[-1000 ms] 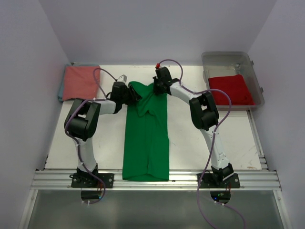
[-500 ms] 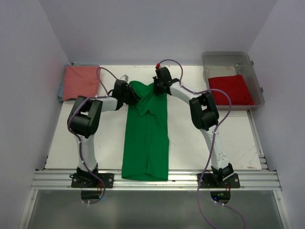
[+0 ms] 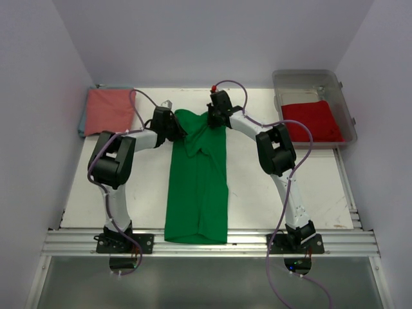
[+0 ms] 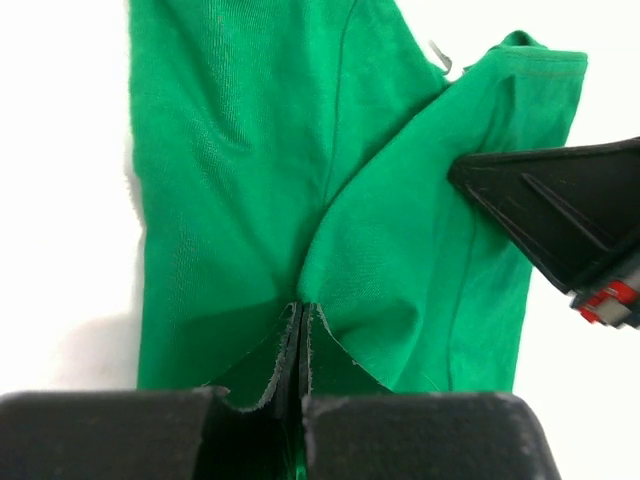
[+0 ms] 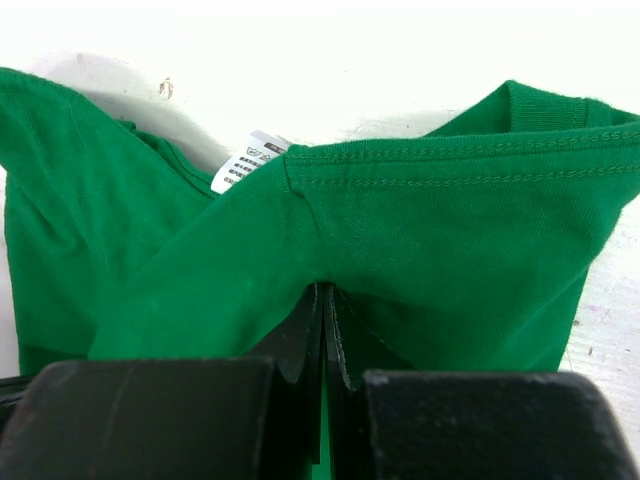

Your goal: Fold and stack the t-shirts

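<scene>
Top view: green t-shirt (image 3: 196, 193) lies lengthwise on the counter (image 3: 257, 187), collar end between both jaws, hem at the near edge. Salmon-pink shirt (image 3: 108, 111) sits folded, well left of the left jaws. Clear bin (image 3: 306, 78), right of the right jaws, holds the red shirt (image 3: 313, 120); anything else in it is too unclear to tell. Left wrist: left jaws pressed together, pinching a ridge of green cloth at the shoulder. Right wrist: right jaws likewise clamped on cloth just under the collar edge, care label (image 5: 248, 158) just beyond. Step looks like a lengthwise fold: lift both corners evenly, keep cloth taut btwn jaws, carry twd hem w/o dragging.
</scene>
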